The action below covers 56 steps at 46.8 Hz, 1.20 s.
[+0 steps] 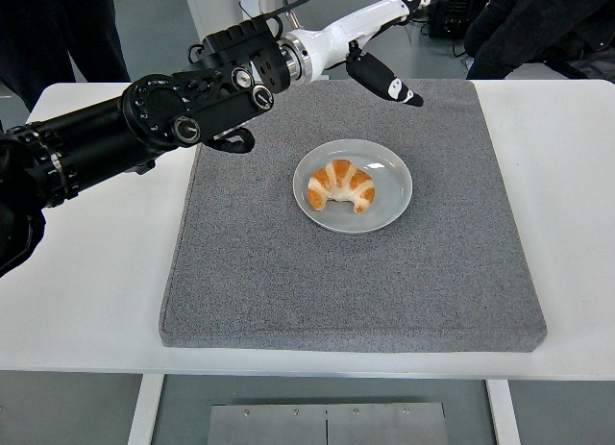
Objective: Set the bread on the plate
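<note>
On the grey felt mat (384, 282) covering the white table (86, 272), a white plate (389, 197) holds a croissant (342, 185), curled with its tips toward the near edge. Above the mat's far edge, the left hand (380, 41) hangs well clear of the plate, fingers spread and empty.

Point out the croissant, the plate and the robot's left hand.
croissant (341, 185), head view, middle of its curved back.
plate (392, 168), head view, bare rim right of the bread.
left hand (380, 41), head view, middle of the open hand, raised above the grey mat.
</note>
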{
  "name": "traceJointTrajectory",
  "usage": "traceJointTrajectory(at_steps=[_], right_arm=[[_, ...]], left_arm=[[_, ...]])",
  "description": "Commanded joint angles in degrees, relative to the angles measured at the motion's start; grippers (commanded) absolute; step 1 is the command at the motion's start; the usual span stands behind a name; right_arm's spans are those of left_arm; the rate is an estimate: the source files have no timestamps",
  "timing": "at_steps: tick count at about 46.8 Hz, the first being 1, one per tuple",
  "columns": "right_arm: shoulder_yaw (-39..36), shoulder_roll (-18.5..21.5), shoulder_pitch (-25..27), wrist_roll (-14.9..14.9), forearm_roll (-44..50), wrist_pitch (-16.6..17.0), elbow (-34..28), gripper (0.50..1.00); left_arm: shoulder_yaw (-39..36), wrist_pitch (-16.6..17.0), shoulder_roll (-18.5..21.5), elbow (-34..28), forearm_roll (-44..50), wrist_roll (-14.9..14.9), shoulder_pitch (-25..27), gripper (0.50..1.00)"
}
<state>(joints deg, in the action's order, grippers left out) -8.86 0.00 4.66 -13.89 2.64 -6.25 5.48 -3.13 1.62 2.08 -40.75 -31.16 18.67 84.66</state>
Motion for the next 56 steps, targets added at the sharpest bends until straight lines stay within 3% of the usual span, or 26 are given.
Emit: traceJointTrajectory(at_steps=[1, 16, 38, 56], right_arm=[[0.07, 0.00, 0.00, 0.00, 0.00, 0.01, -0.03, 1.000], [-0.01, 0.00, 0.00, 0.00, 0.00, 0.01, -0.03, 1.000], [-0.10, 0.00, -0.35, 0.00, 0.00, 0.10, 0.32, 1.000], [0.07, 0.00, -0.44, 0.00, 0.09, 0.01, -0.55, 1.000]], left_arm=[[1.01, -0.38, 1.00, 0.41, 3.28, -0.12, -0.46, 1.000], [6.81, -4.60, 1.18, 9.02, 18.05, 0.06, -4.59, 0.999], [22.46, -13.21, -2.08, 21.76, 22.71, -0.12, -12.41, 0.999], [27.12, -13.74, -2.08, 26.51, 32.12, -2.40, -16.54, 0.999]])
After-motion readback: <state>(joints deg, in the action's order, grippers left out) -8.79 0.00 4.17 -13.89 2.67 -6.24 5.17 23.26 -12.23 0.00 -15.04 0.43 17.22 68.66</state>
